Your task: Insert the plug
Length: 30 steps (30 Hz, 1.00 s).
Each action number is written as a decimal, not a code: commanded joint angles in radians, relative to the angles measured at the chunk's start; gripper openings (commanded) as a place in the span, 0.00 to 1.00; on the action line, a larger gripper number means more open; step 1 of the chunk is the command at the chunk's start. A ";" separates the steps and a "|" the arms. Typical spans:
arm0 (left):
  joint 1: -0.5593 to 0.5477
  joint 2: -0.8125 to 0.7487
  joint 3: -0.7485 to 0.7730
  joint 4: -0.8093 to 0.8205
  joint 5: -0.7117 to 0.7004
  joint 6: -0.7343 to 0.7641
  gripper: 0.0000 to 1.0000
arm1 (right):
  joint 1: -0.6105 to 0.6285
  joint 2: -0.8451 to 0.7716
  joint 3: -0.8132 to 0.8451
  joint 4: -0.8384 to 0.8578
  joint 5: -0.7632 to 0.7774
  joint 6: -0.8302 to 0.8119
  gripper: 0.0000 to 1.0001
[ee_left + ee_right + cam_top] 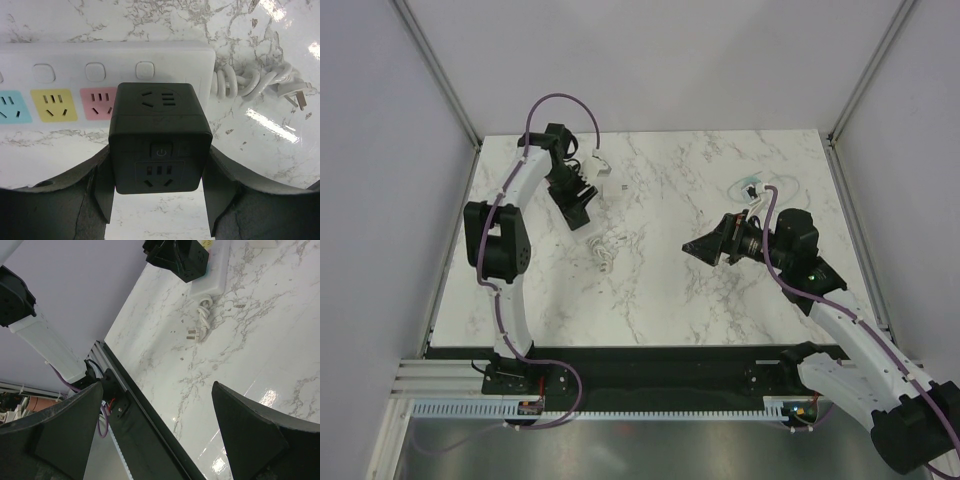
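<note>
The cube is grasped by the left gripper over the right end of the strip, at the far left; the right gripper is spread wide and empty.
The cube's pins are hidden beneath it, so alignment cannot be checked. If it is pressed down off-centre, the pins may be jammed on the face, or the unheld strip shoved aside. The coloured sockets and the hold of the pads are shown only by the left wrist view; the right gripper's empty gap is shown only by its own.
</note>
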 commanded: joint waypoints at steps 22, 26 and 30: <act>-0.013 0.011 0.037 0.058 -0.058 -0.012 0.02 | 0.004 -0.015 0.015 0.012 0.023 -0.044 0.98; -0.007 0.009 0.048 0.059 -0.043 -0.007 0.02 | 0.003 -0.012 0.016 0.012 0.026 -0.047 0.98; -0.007 0.012 0.059 0.058 -0.021 -0.018 0.02 | 0.004 -0.008 0.024 0.012 0.029 -0.049 0.98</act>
